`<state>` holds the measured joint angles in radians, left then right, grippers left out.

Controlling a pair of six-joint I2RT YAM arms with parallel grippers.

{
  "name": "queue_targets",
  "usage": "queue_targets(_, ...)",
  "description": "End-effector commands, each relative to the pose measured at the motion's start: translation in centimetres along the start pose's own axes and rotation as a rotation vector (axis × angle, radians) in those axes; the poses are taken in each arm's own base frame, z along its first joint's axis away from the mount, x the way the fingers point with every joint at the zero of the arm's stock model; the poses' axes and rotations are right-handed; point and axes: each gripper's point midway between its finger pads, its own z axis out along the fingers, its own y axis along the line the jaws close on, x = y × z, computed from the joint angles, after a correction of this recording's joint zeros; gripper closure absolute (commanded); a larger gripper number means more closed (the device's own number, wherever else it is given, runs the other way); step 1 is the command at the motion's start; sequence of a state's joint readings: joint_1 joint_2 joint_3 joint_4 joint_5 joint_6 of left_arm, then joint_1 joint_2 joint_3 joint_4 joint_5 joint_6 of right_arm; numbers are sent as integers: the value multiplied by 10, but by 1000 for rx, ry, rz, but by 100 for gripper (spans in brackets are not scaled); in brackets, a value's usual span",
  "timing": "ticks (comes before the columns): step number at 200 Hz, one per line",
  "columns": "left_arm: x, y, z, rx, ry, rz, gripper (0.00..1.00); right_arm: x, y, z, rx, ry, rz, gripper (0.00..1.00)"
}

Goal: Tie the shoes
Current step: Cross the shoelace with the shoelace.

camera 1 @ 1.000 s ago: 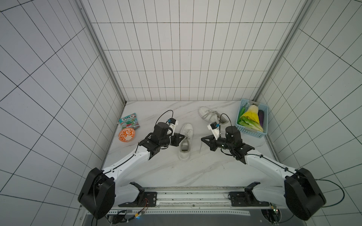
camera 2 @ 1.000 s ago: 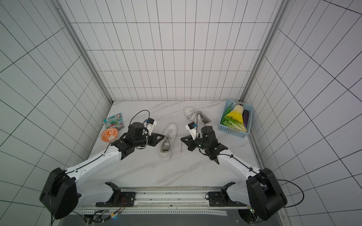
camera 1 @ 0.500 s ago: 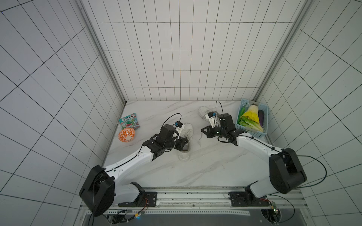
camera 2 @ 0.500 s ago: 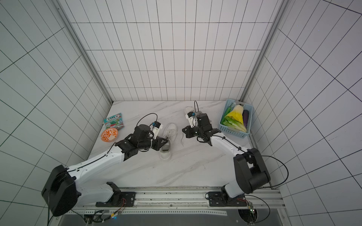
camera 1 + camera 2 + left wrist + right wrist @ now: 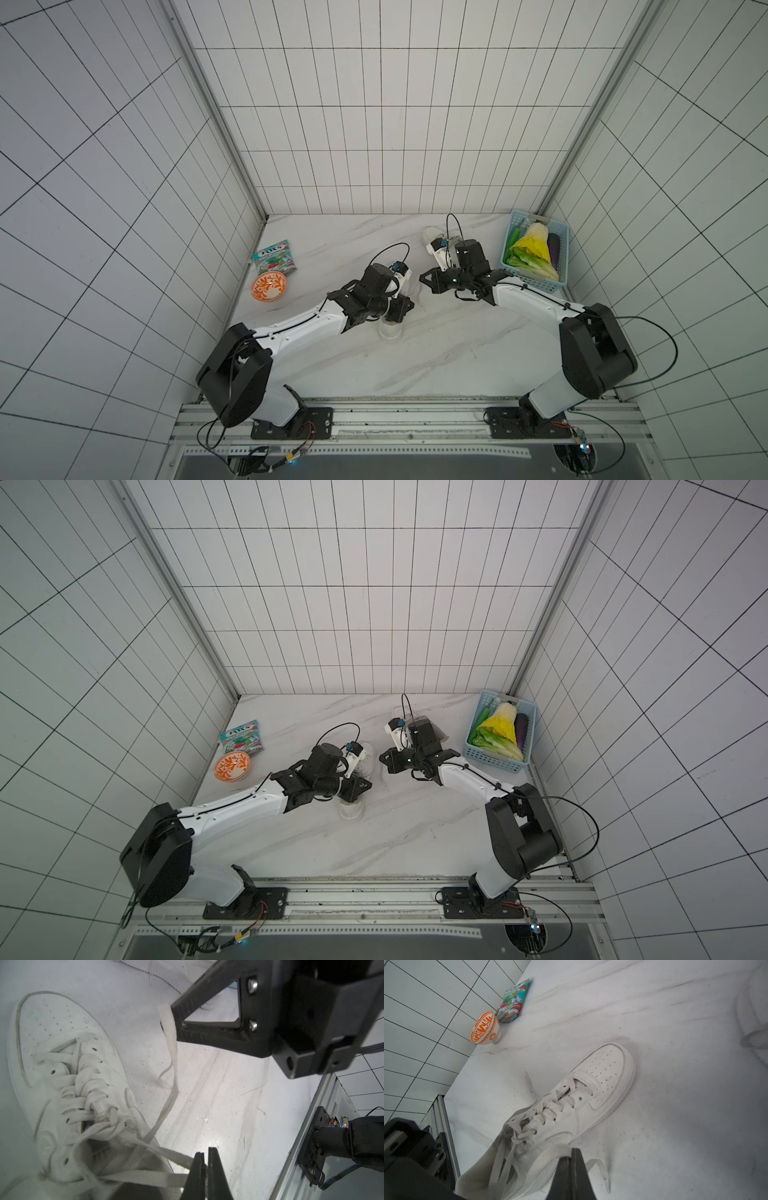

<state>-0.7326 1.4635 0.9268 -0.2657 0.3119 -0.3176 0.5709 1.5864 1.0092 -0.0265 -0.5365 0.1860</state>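
Left tool [image 5: 205, 1156]: clamped tight on a flat lace strand [image 5: 149, 1178], right at the ankle end of the near shoe [image 5: 68, 1076].
Right tool [image 5: 570, 1157]: pinched shut as well, the second lace [image 5: 546, 1157] draped over its tip, up off the worktop [image 5: 675, 1126].
Near shoe: upright mid-worktop between both arms, laces loose.
Far shoe [image 5: 430, 237]: at the back, partly hidden by the right arm, near the basket [image 5: 536, 283].

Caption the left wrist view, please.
Left end effector pinches one lace of the white sneaker; right end effector, the other lace.
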Motion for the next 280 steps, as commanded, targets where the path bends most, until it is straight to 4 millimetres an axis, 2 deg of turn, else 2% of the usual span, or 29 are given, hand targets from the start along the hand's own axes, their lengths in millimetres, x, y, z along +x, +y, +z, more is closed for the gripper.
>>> queue_targets(1,-11,-11,-3,29,-20,32,86,-13,11,1,-22,-23,-76,100)
queue_targets(21,-15,-16,-10,42,-38,45,73,-10,13,2,-22,-18,-101,100)
queue_targets(38,-18,-22,-14,59,-48,60,67,-7,12,4,-13,-10,-117,100)
queue_targets(100,-29,-26,-36,28,-90,92,60,6,6,7,29,20,-192,100)
queue_targets(126,-42,-2,-57,-46,-167,-4,54,8,11,4,22,4,-236,100)
queue_targets(160,-49,40,-75,-48,-229,-131,56,10,20,2,2,-4,-280,100)
queue_targets(185,-47,58,-70,-45,-200,-161,62,11,23,2,-1,-3,-285,100)
queue_targets(248,-38,77,-35,-60,-75,-170,63,11,27,2,-4,-4,-290,100)
queue_targets(280,-39,74,-28,-29,-61,-169,70,12,29,3,-9,0,-292,100)
